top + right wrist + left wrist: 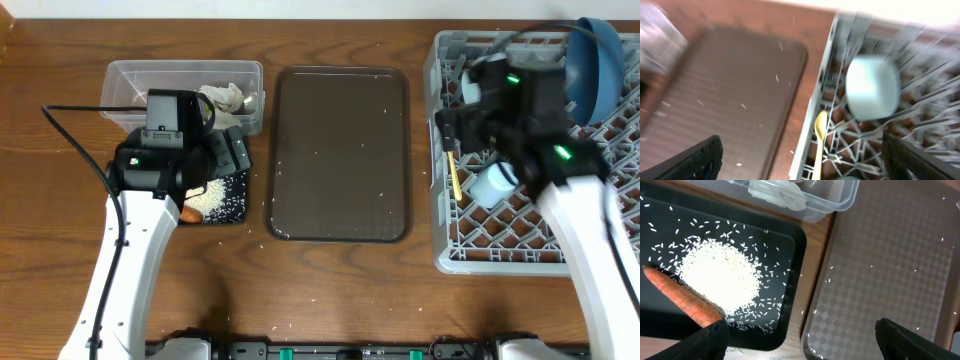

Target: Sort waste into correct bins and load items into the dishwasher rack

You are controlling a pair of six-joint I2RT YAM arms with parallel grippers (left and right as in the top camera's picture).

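From where I stand, the brown serving tray in the middle of the overhead view carries only stray grains. A narrow strip of wood separates it from the grey rack filling the right side. At upper left the clear tub holds crumpled tissue. Just below it the black tray runs close beside the serving tray's edge. The left arm reaches up from the bottom edge, and the left gripper hangs over that seam, fingers spread wide, holding nothing. Rice is heaped in the black tray, with the carrot piece against the heap, its end near one fingertip. The right arm leans over the rack, and the right gripper gapes empty too in a blurred view above the rack's left wall. There the yellow spoon lies, with the light blue cup just beyond. The dark blue bowl stands on edge at upper right.
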